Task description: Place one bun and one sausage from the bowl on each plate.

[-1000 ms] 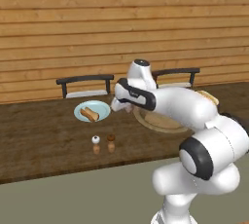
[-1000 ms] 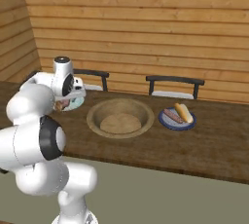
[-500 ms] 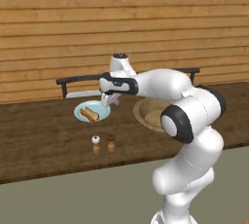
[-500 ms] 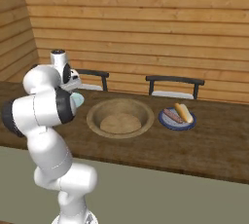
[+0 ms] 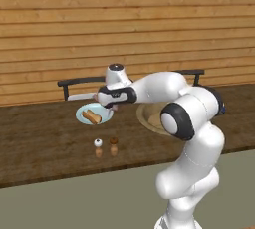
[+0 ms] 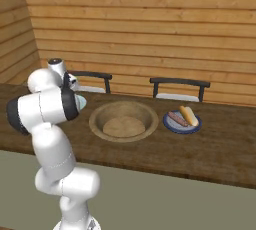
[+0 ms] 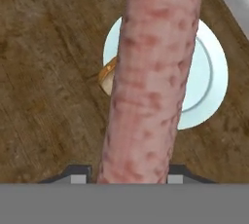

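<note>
Now the gripper (image 5: pixel 113 106) has swung left, over the plate (image 5: pixel 84 119) at mid-left. It holds a sausage (image 7: pixel 151 77) tight. A bun (image 5: pixel 91 117) lies on that plate. The bowl (image 6: pixel 123 120), mid-frame, is empty.

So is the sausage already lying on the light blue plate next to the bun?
No, the sausage is gripped between the gripper fingers, above the plate.

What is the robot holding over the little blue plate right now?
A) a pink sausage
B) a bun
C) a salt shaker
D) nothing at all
A: in the hand view a long pink sausage runs up from the end effector, hanging above the pale blue plate, which already carries a bun.
</note>
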